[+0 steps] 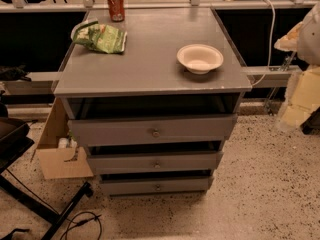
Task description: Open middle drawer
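a grey cabinet with three drawers stacked in its front stands in the middle of the camera view, on a speckled floor. the middle drawer is the second front down, at 6 o'clock from the cabinet's top and between the taller top drawer and the narrower bottom drawer. its front is flat and plain, with a small round knob at its centre. a dark band runs along above its front, under the top drawer; whether it is pulled out at all cannot be told.

the gripper seems to be the pale, blurred mass at the right edge of the view, at about 2 o'clock from the cabinet's top and well apart from the middle drawer and its knob. it touches nothing on the cabinet. it is spread wide open.

on the cabinet's top, a red soda can stands upright at the far edge, at about 11 o'clock. a green crumpled bag lies near it, at about 10 o'clock. a white bowl sits upright at about 3 o'clock, near the right edge.

a cardboard box sits on the floor just beside the cabinet, at 9 o'clock from the middle drawer. black stand legs and a black cable cross the floor at 8 o'clock. a white cable hangs behind the cabinet at 2 o'clock.
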Robot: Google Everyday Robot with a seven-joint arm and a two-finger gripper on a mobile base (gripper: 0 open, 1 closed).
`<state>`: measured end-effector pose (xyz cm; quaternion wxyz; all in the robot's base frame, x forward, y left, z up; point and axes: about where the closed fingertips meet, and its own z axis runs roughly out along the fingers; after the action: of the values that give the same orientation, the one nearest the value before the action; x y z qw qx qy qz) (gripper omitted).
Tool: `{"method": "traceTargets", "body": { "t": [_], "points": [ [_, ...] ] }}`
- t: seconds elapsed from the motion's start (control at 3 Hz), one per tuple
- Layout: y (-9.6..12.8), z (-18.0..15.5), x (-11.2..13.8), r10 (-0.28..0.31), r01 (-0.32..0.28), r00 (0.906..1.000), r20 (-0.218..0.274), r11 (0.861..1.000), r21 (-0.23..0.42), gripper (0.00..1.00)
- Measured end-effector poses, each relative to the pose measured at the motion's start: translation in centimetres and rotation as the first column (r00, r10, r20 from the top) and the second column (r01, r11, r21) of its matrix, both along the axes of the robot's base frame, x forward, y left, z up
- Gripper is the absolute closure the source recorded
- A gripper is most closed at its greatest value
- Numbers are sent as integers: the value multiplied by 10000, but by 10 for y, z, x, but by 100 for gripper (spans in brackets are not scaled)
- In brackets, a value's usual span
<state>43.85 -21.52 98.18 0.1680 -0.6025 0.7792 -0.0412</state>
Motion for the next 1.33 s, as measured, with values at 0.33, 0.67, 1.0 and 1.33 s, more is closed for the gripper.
{"method": "traceTargets", "body": {
  "t": [0.33, 0.67, 1.0, 1.33],
  "points": [
    [0, 0, 0, 1, -1, 10000, -1, 10000, 0, 0],
    [10, -40, -13, 225, -227, 9994, -246, 9997, -64, 0],
    [29, -86, -26, 743, -742, 9972, -2, 9966, -365, 0],
    [39, -189, -29, 970, -983, 9951, -198, 9916, -838, 0]
  ]
}}
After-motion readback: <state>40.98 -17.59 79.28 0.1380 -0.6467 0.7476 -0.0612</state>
